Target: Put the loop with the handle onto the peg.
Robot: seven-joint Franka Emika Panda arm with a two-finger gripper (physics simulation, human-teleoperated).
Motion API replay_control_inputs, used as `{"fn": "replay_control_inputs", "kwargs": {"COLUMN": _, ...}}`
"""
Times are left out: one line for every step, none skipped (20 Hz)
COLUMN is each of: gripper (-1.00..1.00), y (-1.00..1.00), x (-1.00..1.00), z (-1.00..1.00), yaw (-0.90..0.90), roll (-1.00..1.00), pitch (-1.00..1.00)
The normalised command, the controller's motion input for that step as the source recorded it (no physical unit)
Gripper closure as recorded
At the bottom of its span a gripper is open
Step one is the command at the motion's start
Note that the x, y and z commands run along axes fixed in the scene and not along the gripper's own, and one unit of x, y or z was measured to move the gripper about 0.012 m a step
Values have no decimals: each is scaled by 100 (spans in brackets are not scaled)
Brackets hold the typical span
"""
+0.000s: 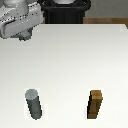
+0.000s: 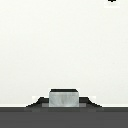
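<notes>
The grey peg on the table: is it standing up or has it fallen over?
Standing upright. In the exterior view the peg shows its flat lighter top above a vertical dark body, resting on the white table.

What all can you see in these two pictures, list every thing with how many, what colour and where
peg: one, dark grey, upright on the table, near edge, exterior view's left.
wooden block: one, brown, upright on the table, near edge, exterior view's right.
table: one, white, fills most of both views.
loop with the handle: none clearly visible; a small grey piece in the wrist view may be it.
robot arm: one, white and grey, far corner, exterior view's left; gripper state unclear.
</notes>
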Motion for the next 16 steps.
{"fn": "replay_control_inputs", "kwargs": {"gripper": 100, "y": 0, "x": 0, "z": 0, "yaw": 100, "roll": 0, "pitch": 0}}
{"fn": "replay_control_inputs", "kwargs": {"gripper": 100, "y": 0, "x": 0, "z": 0, "yaw": 90, "roll": 0, "pitch": 0}}
{"fn": "replay_control_inputs", "kwargs": {"gripper": 100, "y": 0, "x": 0, "z": 0, "yaw": 90, "roll": 0, "pitch": 0}}
{"fn": "replay_control_inputs", "kwargs": {"gripper": 100, "y": 0, "x": 0, "z": 0, "yaw": 100, "roll": 0, "pitch": 0}}
{"fn": "replay_control_inputs", "kwargs": {"gripper": 100, "y": 0, "x": 0, "z": 0, "yaw": 90, "roll": 0, "pitch": 0}}
{"fn": "replay_control_inputs", "kwargs": {"gripper": 100, "y": 0, "x": 0, "z": 0, "yaw": 90, "roll": 0, "pitch": 0}}
{"fn": "replay_control_inputs", "kwargs": {"gripper": 100, "y": 0, "x": 0, "z": 0, "yaw": 90, "roll": 0, "pitch": 0}}
{"fn": "replay_control_inputs", "kwargs": {"gripper": 100, "y": 0, "x": 0, "z": 0, "yaw": 100, "roll": 0, "pitch": 0}}
{"fn": "replay_control_inputs", "kwargs": {"gripper": 100, "y": 0, "x": 0, "z": 0, "yaw": 90, "roll": 0, "pitch": 0}}
{"fn": "replay_control_inputs", "kwargs": {"gripper": 100, "y": 0, "x": 0, "z": 0, "yaw": 100, "roll": 0, "pitch": 0}}
{"fn": "replay_control_inputs", "kwargs": {"gripper": 100, "y": 0, "x": 0, "z": 0, "yaw": 90, "roll": 0, "pitch": 0}}
{"fn": "replay_control_inputs", "kwargs": {"gripper": 100, "y": 0, "x": 0, "z": 0, "yaw": 90, "roll": 0, "pitch": 0}}
{"fn": "replay_control_inputs", "kwargs": {"gripper": 100, "y": 0, "x": 0, "z": 0, "yaw": 100, "roll": 0, "pitch": 0}}
{"fn": "replay_control_inputs", "kwargs": {"gripper": 100, "y": 0, "x": 0, "z": 0, "yaw": 90, "roll": 0, "pitch": 0}}
{"fn": "replay_control_inputs", "kwargs": {"gripper": 100, "y": 0, "x": 0, "z": 0, "yaw": 90, "roll": 0, "pitch": 0}}
{"fn": "replay_control_inputs", "kwargs": {"gripper": 100, "y": 0, "x": 0, "z": 0, "yaw": 90, "roll": 0, "pitch": 0}}
